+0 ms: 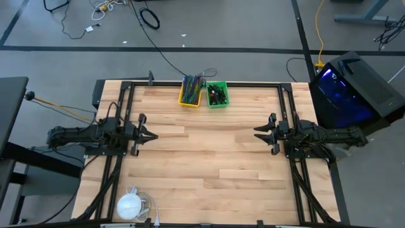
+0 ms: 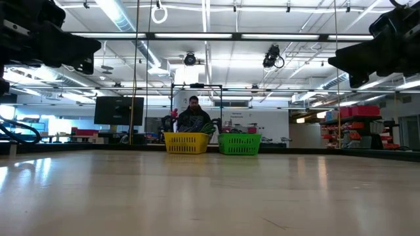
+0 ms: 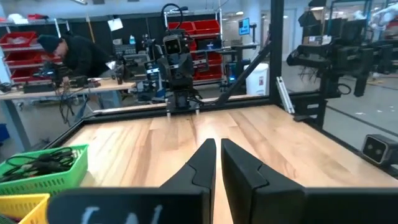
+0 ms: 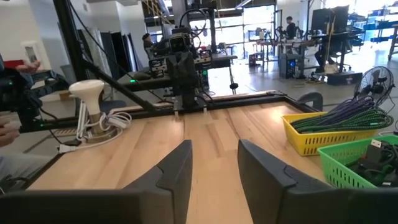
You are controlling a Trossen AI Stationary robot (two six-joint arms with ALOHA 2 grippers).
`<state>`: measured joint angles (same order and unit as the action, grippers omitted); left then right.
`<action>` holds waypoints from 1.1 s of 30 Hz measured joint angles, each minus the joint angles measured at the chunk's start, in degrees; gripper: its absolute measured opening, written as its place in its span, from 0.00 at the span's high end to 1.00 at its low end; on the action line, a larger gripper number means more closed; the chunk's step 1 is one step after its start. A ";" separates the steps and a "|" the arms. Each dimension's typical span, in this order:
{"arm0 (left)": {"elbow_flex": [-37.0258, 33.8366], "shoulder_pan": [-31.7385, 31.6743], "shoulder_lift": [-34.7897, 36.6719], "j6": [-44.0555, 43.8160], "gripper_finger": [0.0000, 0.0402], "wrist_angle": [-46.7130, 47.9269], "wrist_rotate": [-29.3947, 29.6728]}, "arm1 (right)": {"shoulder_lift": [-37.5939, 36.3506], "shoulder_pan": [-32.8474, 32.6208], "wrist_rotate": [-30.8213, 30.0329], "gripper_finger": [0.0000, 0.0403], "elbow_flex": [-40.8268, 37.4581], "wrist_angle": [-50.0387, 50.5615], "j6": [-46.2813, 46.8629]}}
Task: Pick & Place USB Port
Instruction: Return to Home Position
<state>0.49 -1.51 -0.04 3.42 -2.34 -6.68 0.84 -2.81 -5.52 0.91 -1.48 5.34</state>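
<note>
Black USB cables [image 1: 216, 95] lie in the green bin [image 1: 217, 105] at the table's far edge, touching the yellow bin [image 1: 188, 103]. The left gripper [image 1: 154, 134], fingers nearly together and empty, faces the right gripper [image 1: 256, 132], fingers apart and empty, across open table [image 1: 209, 164], well clear of both bins.
</note>
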 joint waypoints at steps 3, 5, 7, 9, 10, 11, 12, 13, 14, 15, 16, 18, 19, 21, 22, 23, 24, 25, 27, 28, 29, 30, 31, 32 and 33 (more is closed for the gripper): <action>-0.08 0.14 -0.50 0.17 0.93 -1.51 -0.02 | 0.00 0.00 0.00 0.68 0.00 0.00 0.00; -0.08 0.14 -0.61 0.14 0.93 -2.73 -0.02 | 0.00 0.00 0.00 0.68 0.02 0.00 0.00; -0.08 0.14 -0.63 0.18 0.93 -2.85 -0.02 | 0.00 0.00 0.00 0.68 0.04 0.00 -0.02; -0.08 0.14 -0.65 0.17 0.93 -2.96 -0.02 | 0.00 0.00 0.00 0.68 0.04 0.00 -0.02; -0.08 0.14 -0.65 0.17 0.93 -3.19 -0.02 | 0.00 0.00 0.01 0.68 0.04 0.00 -0.02; -0.08 0.14 -0.65 0.19 0.93 -3.23 -0.02 | 0.00 0.01 0.00 0.68 0.04 0.00 -0.02; -0.08 0.14 -0.65 0.19 0.93 -3.25 -0.02 | 0.00 0.00 0.00 0.68 0.04 0.00 -0.02; -0.08 0.14 -0.65 0.17 0.93 -3.25 -0.02 | 0.00 0.00 0.00 0.68 0.04 0.00 -0.02; -0.08 0.14 -0.65 0.19 0.93 -3.28 -0.02 | 0.00 0.00 0.00 0.68 0.04 0.00 -0.02; -0.07 0.14 -0.65 0.18 0.93 -3.30 -0.02 | 0.00 0.01 0.00 0.68 0.04 0.00 -0.02; -0.07 0.14 -0.65 0.17 0.93 -3.33 -0.02 | 0.00 0.01 0.00 0.68 0.04 0.00 -0.02; -0.06 0.14 -0.65 0.17 0.93 -3.51 -0.02 | 0.00 0.00 0.00 0.68 0.04 0.00 -0.02; -0.06 0.14 -0.65 0.17 0.93 -3.53 -0.02 | 0.00 0.00 0.00 0.68 0.04 0.00 -0.02; -0.06 0.14 -0.65 0.17 0.93 -3.57 -0.02 | 0.00 0.00 0.00 0.68 0.04 0.00 -0.02; -0.06 0.14 -0.65 0.17 0.93 -3.60 -0.02 | 0.00 0.00 0.00 0.68 0.04 0.00 -0.02; -0.06 0.14 -0.65 0.17 0.93 -3.60 -0.02 | 0.00 0.01 0.00 0.68 0.04 0.00 -0.02; -0.06 0.14 -0.66 0.17 0.93 -3.60 -0.02 | 0.00 0.00 0.00 0.68 0.04 0.00 -0.02; -0.06 0.14 -0.66 0.17 0.93 -3.61 -0.02 | 0.00 0.00 0.00 0.68 0.04 0.00 -0.02; -0.06 0.14 -0.67 0.17 0.93 -3.64 -0.02 | 0.00 0.00 0.00 0.68 0.04 0.00 -0.02; -0.06 0.14 -0.67 0.17 0.93 -3.64 -0.02 | 0.00 0.00 0.00 0.68 0.04 0.00 -0.02; -0.06 0.14 -0.67 0.17 0.93 -3.64 -0.02 | 0.00 0.01 0.00 0.68 0.04 0.00 -0.02; -0.06 0.14 -0.67 0.17 0.93 -3.64 -0.02 | 0.00 0.01 0.00 0.68 0.04 0.00 -0.02; -0.06 0.14 -0.67 0.17 0.93 -3.64 -0.02 | 0.00 0.01 0.00 0.68 0.04 0.00 -0.02; -0.06 0.14 -0.67 0.17 0.93 -3.64 -0.02 | 0.00 0.00 0.00 0.68 0.04 0.00 -0.02; -0.06 0.14 -0.67 0.17 0.93 -3.65 -0.02 | 0.00 0.00 0.00 0.68 0.04 0.00 -0.02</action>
<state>0.43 -1.37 -0.71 3.60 -5.99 -6.70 0.84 -2.81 -5.52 0.95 -1.48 5.32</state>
